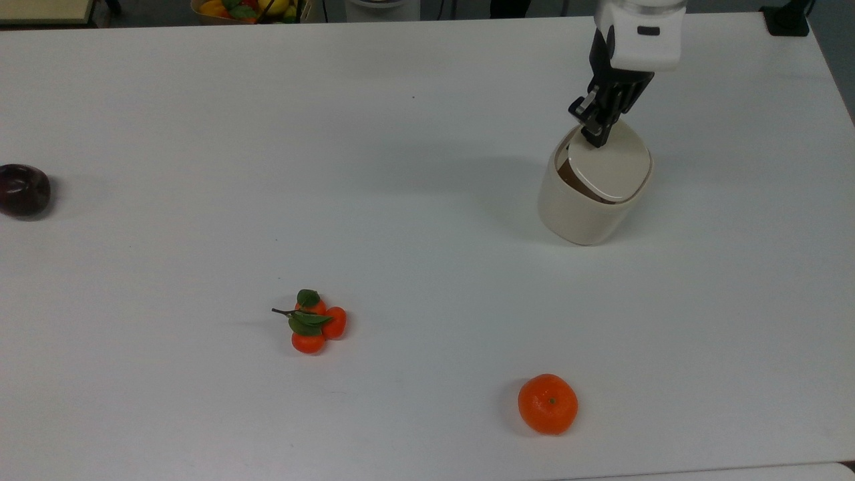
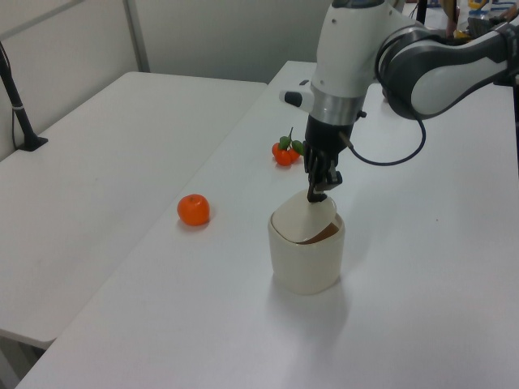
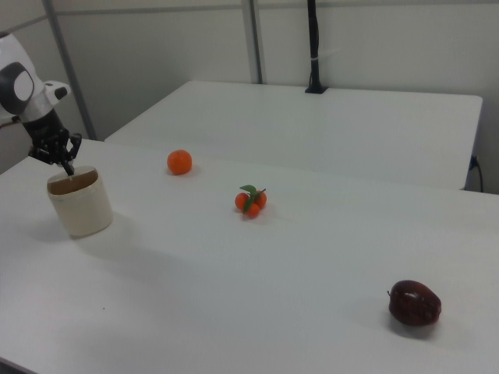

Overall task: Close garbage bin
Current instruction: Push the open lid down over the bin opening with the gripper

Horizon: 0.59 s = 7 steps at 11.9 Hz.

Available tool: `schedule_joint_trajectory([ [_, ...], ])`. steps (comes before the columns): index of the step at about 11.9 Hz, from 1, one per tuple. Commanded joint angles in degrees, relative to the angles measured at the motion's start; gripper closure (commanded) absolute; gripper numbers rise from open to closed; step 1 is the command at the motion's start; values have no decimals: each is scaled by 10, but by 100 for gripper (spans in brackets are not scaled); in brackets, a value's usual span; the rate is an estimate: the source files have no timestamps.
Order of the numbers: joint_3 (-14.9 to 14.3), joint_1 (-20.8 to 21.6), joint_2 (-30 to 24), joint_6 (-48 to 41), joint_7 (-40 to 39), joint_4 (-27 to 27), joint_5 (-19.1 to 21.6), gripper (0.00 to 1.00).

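The cream-beige garbage bin (image 1: 582, 212) stands on the white table toward the top view's right. Its flat lid (image 1: 613, 167) lies tilted low over the opening, and a dark gap still shows on the top view's left side. My gripper (image 1: 593, 137) is shut, its black fingertips pressing down on the lid's far edge. In the left view the bin (image 2: 306, 261) sits under the gripper (image 2: 316, 194), with the lid (image 2: 298, 217) almost flat. In the right view the bin (image 3: 79, 204) and gripper (image 3: 69, 166) are at the far left.
A single orange (image 1: 548, 403) lies near the front edge in the top view. A cluster of small oranges with leaves (image 1: 312, 322) lies mid-table, and a dark red fruit (image 1: 23, 190) at the top view's left. A fruit basket (image 1: 250, 8) sits beyond the far edge.
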Motion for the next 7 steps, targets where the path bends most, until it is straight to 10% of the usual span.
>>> schedule_joint_trajectory([
  [1, -3, 2, 10, -8, -11, -6, -5, 100],
  [7, -4, 2, 18, -8, -12, -12, -6, 100],
])
